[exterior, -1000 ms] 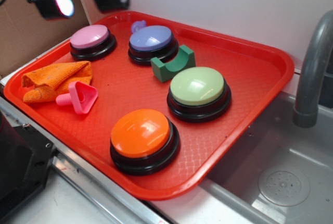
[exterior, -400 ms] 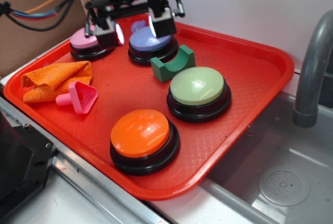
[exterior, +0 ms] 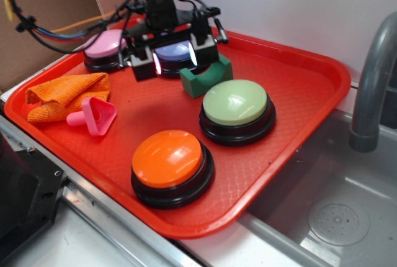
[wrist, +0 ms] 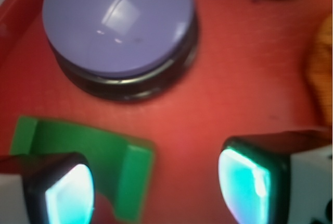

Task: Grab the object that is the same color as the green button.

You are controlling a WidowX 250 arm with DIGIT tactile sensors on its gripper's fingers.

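The object, a small dark green arch block (exterior: 208,76), lies on the red tray (exterior: 291,74) between the purple button (exterior: 175,51) and the pale green button (exterior: 236,104). My gripper (exterior: 173,56) hangs open low over the tray, just left of the block. In the wrist view the green block (wrist: 101,153) sits at the lower left. One end of it reaches into the gap of my gripper (wrist: 156,185), near the left finger. Nothing is held between the lit pads (wrist: 244,179).
The tray also carries a pink button (exterior: 104,46), an orange button (exterior: 169,158), an orange cloth (exterior: 65,93) and a pink triangular toy (exterior: 96,116). A grey faucet (exterior: 375,81) and a steel sink (exterior: 338,208) stand to the right.
My gripper has come down from the upper left and moved right, from above the pink button to low in front of the purple button, next to the green block. The jaws stay open.
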